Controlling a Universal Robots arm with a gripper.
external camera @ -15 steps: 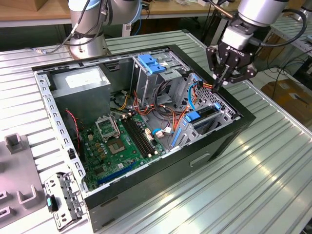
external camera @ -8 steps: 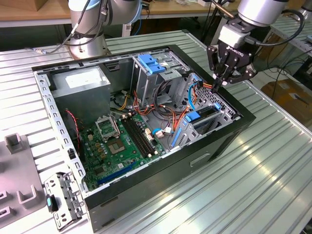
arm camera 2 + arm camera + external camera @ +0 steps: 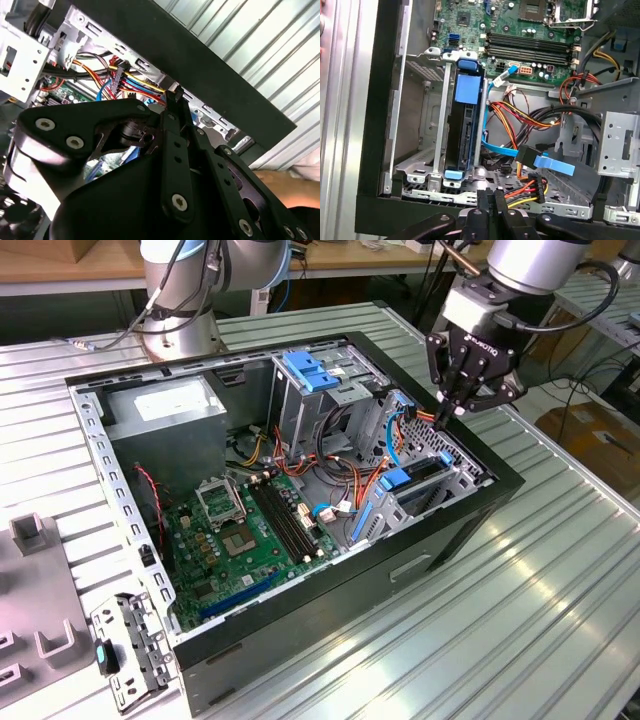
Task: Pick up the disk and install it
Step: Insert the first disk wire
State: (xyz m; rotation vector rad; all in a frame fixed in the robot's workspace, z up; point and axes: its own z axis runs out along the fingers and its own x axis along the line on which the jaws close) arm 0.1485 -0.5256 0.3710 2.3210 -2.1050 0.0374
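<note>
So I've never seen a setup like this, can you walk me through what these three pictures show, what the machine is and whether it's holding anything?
This is a robot arm working on an opened computer case that lies on a ribbed metal table. The exterior view comes from a camera off the arm and takes in the whole scene. The two wrist views come from cameras riding on the arm, looking past its black gripper into the case.

The gripper hangs over the case's edge at the exterior view's right, its fingertips close together on a bundle of orange and yellow cables. The bundle appears to be held between them.

Inside the case you can see the green motherboard, a tall grey metal cage with a blue latch, and the disk, a dark drive in a blue carrier sitting in a metal bay beside the cables.
</note>
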